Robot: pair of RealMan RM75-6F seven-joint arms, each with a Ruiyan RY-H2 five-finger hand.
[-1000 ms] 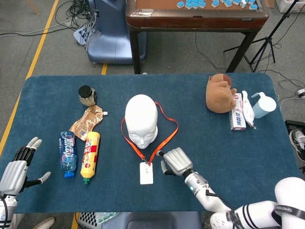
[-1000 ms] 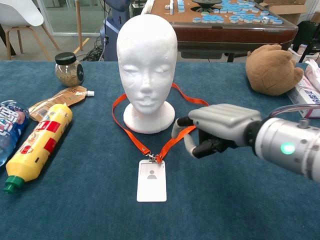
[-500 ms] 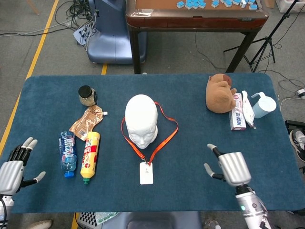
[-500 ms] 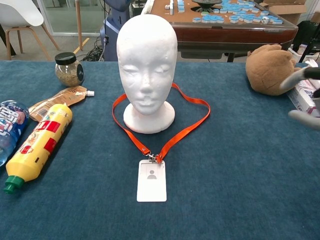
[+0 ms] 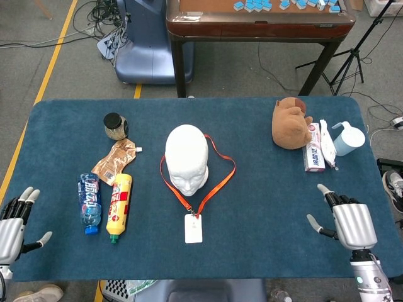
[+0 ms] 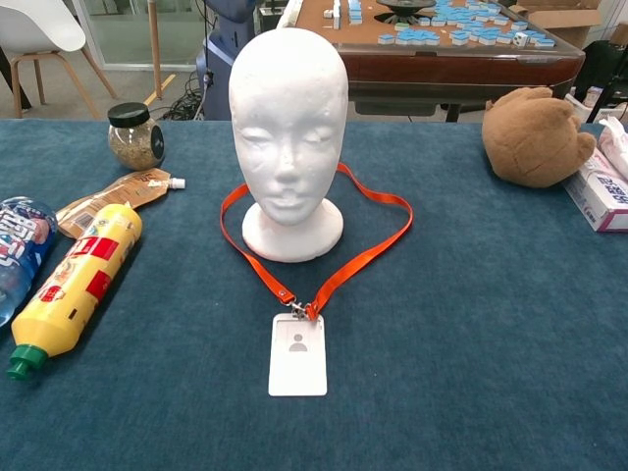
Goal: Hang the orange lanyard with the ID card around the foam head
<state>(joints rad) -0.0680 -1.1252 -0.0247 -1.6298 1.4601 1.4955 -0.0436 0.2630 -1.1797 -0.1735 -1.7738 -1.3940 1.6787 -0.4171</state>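
While both hands (image 5: 14,221) (image 5: 351,221) spread empty, the orange lanyard (image 6: 365,257) rings the foam head (image 6: 287,128).

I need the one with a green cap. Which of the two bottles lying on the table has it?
The yellow bottle, lying right of the blue-labelled bottle, whose cap is blue; its green cap points toward the robot.
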